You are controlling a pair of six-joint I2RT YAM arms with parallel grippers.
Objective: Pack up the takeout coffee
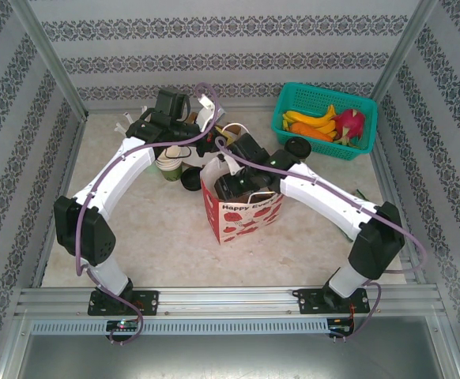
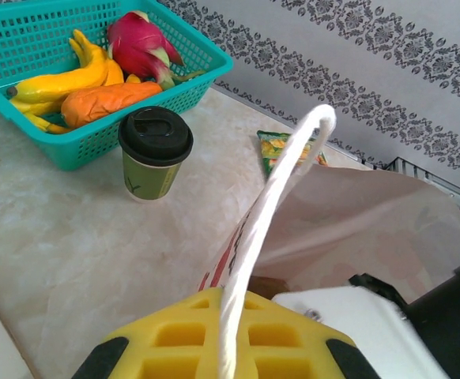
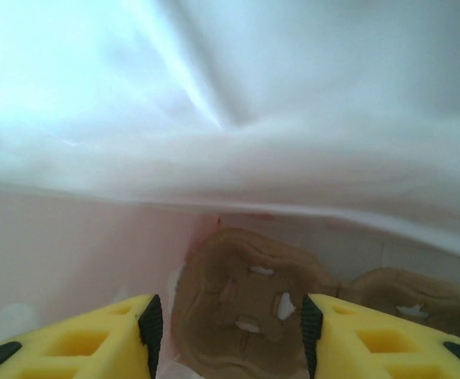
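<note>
While left fingers [image 2: 184, 338] pinch white rope handle [image 2: 266, 212], right fingers [image 3: 78, 344] gape over pulp carrier [image 3: 244, 306].

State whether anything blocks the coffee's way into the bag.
Nothing lies on the table between coffee and bag, but the right end effector sits open inside the bag, above the carrier.

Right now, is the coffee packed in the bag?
Not yet. Done: the pulp cup carrier lies inside the paper bag. In hand: left gripper pinches the bag handle; right gripper is open inside. To do: lidded coffee cup stands outside.
</note>
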